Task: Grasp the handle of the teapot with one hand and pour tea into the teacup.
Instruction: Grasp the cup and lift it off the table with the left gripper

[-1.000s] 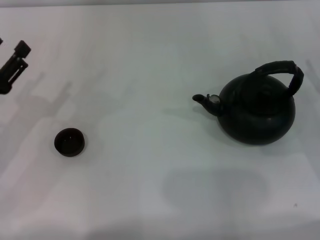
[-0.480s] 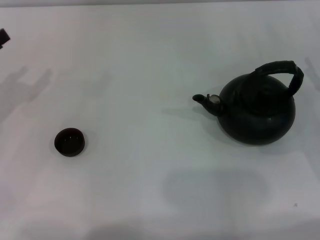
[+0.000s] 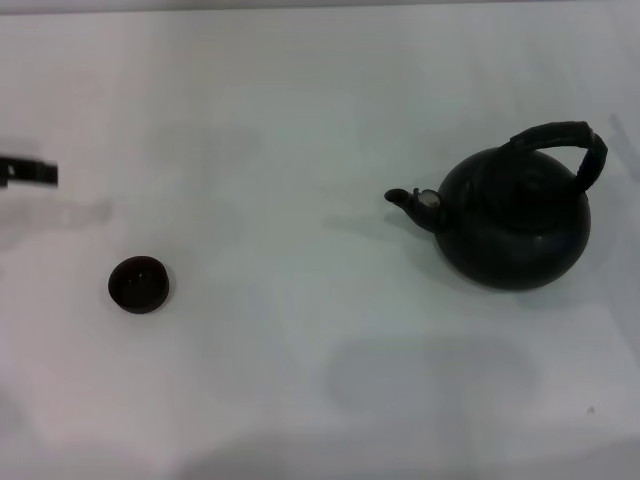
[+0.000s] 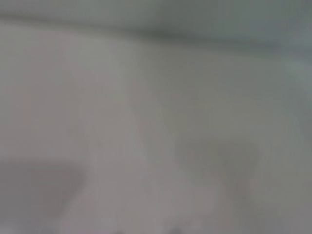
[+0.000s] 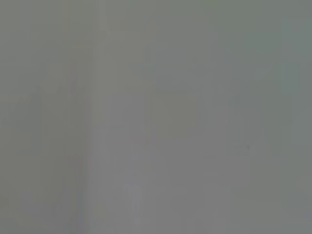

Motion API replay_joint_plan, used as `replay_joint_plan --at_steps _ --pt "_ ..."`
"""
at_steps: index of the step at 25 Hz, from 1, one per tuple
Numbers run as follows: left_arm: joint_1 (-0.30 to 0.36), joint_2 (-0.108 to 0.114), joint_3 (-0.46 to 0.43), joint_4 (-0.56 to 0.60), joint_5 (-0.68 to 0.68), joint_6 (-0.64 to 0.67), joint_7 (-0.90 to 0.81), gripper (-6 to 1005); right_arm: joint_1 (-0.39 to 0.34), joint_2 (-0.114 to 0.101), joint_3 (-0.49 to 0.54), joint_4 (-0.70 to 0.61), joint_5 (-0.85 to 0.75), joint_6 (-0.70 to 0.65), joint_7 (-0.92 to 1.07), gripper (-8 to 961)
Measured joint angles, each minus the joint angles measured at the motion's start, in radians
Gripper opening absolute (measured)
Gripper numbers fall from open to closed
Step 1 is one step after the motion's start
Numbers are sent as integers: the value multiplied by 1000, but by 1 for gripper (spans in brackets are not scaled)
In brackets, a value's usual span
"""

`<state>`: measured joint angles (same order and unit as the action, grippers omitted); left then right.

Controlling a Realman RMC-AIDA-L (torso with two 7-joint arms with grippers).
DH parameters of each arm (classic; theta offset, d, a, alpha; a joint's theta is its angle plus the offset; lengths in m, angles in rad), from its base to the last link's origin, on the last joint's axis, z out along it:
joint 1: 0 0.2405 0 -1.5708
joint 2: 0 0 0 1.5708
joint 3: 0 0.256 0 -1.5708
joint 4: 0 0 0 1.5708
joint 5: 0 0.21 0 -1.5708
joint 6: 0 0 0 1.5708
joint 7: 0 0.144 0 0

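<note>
The teacup (image 3: 139,284) is being seen nearest on the white table (image 3: 300,120), well apart from the teapot (image 3: 514,220) on its spout side, and whether anything is being held in its dark bowl cannot be told. The teapot is sitting upright farther back with its lid shut, its handle (image 3: 566,142) arching over the top untouched, so its contents are being hidden, and no writing is being shown on either vessel. Past the teacup, away from the teapot, only a dark sliver of the left gripper (image 3: 30,173) is being cut off by the edge, its fingers' spread impossible to tell, while both wrist views are being filled by blank surface.
</note>
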<state>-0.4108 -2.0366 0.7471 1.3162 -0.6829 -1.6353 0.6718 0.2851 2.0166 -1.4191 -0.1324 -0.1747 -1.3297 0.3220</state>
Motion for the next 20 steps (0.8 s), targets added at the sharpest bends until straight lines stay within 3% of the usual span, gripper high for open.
replay_joint_plan --at_steps 7,20 --pt "-57 -29 226 84 238 -50 -101 805 -4 1 0 2 0 0 0 875" --pt "-131 -37 465 19 194 1 -193 863 -6 1 2 3 1 0 0 874"
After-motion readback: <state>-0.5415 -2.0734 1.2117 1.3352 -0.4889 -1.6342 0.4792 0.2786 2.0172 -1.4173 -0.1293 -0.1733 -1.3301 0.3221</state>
